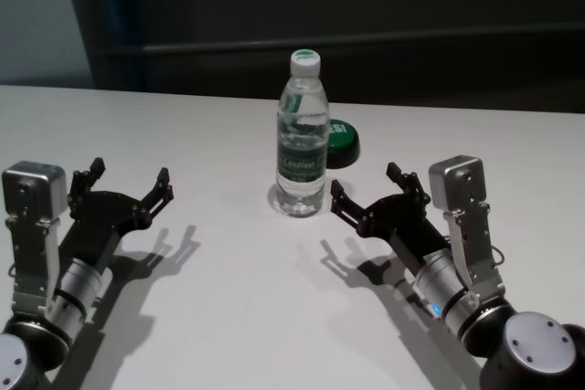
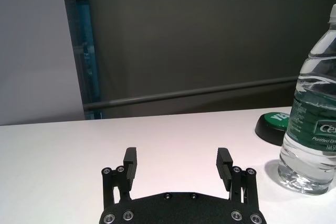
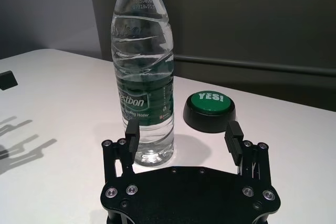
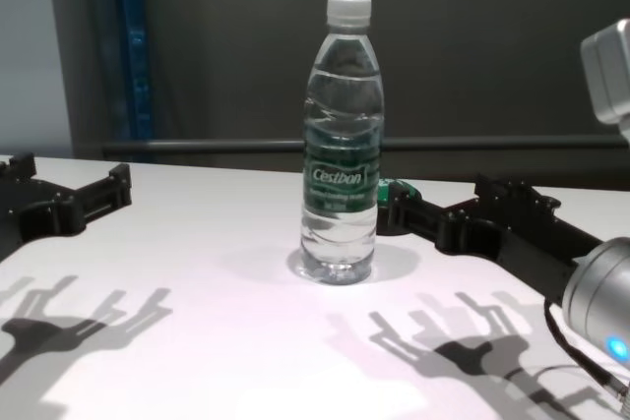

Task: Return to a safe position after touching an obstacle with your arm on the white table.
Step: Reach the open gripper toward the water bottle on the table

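Observation:
The obstacle, a clear water bottle with a white cap and green label, stands upright on the white table at the middle. It also shows in the left wrist view, the right wrist view and the chest view. My right gripper is open and empty, just right of the bottle and apart from it; it also shows in the right wrist view and the chest view. My left gripper is open and empty, well left of the bottle, also seen in the left wrist view.
A low round black puck with a green "YES!" top sits on the table behind and right of the bottle, also in the right wrist view. A dark wall with a rail runs behind the table's far edge.

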